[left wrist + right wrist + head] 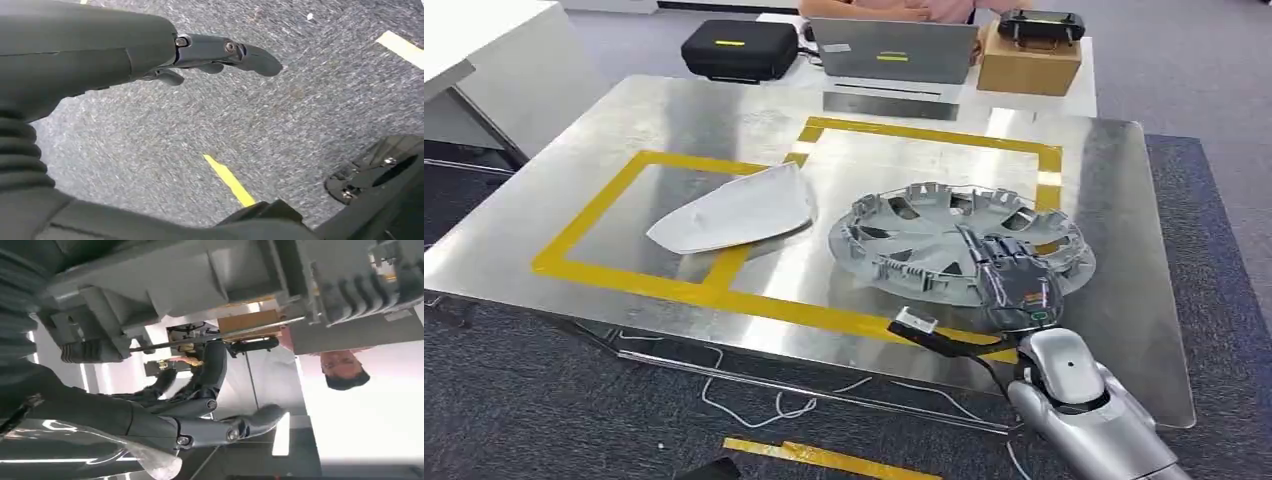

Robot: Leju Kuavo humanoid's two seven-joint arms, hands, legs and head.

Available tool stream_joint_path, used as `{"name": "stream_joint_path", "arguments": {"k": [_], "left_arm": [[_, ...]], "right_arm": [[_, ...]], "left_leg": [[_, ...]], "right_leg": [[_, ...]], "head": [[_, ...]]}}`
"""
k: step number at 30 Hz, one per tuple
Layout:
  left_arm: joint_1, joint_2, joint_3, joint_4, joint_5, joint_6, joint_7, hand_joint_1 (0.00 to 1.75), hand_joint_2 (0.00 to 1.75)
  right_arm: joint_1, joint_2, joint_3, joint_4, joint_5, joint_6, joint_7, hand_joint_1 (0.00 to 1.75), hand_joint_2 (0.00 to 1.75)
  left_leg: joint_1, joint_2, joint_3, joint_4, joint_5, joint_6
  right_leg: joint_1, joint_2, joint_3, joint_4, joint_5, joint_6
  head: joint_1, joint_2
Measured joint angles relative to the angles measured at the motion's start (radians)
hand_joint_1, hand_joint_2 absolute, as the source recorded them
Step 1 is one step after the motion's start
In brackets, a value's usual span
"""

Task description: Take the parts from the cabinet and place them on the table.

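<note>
The wheel hubcap (959, 243) lies inner side up on the metal counter (674, 120), right of centre in the head view, inside the yellow tape frame (929, 133), likely the marked drop zone. The white mirror cover (739, 211) rests to its left, across the other tape frame. The right robot hand (1014, 282) sits on the hubcap's near rim at lower right; whether its fingers grip or have let go I cannot tell. The left robot hand (220, 55) hangs over the carpet, fingers loosely extended, holding nothing. A laptop (892, 50) stands at the top.
</note>
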Motion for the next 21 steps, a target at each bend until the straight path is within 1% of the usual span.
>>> {"name": "stream_joint_path", "arguments": {"k": [6, 10, 15, 19, 21], "left_arm": [[0.000, 0.000, -0.007, 0.000, 0.000, -0.001, 0.003, 0.00, 0.00], [0.000, 0.000, -0.008, 0.000, 0.003, 0.002, 0.008, 0.00, 0.00], [0.000, 0.000, -0.008, 0.000, 0.006, 0.000, 0.011, 0.00, 0.00], [0.000, 0.000, -0.009, 0.000, 0.007, -0.002, 0.011, 0.00, 0.00], [0.000, 0.000, -0.010, 0.000, 0.012, -0.002, 0.009, 0.00, 0.00]], "right_arm": [[0.000, 0.000, -0.007, -0.001, -0.014, 0.006, 0.008, 0.00, 0.00], [0.006, 0.000, -0.011, -0.022, -0.055, 0.042, 0.010, 0.00, 0.00], [0.011, 0.005, -0.005, -0.082, -0.103, 0.080, 0.002, 0.00, 0.00], [0.009, 0.008, 0.002, -0.131, -0.107, 0.079, 0.000, 0.00, 0.00], [0.005, 0.008, 0.006, -0.170, -0.091, 0.064, -0.004, 0.00, 0.00]], "left_leg": [[0.000, 0.000, 0.000, 0.000, 0.000, 0.000], [0.000, 0.000, 0.000, 0.000, 0.000, 0.000], [0.000, 0.000, 0.000, 0.000, 0.000, 0.000], [0.000, 0.000, -0.001, 0.000, 0.000, 0.000], [0.000, 0.000, -0.001, 0.000, 0.000, 0.000]], "right_leg": [[0.000, 0.000, 0.000, 0.000, 0.000, 0.000], [0.000, 0.000, 0.000, 0.000, 0.000, 0.000], [0.000, 0.000, 0.000, 0.000, 0.000, 0.000], [0.000, 0.000, 0.000, 0.000, 0.000, 0.000], [0.000, 0.000, 0.000, 0.000, 0.000, 0.000]], "head": [[0.000, 0.000], [0.000, 0.000], [0.000, 0.000], [0.000, 0.000], [0.000, 0.000]]}}
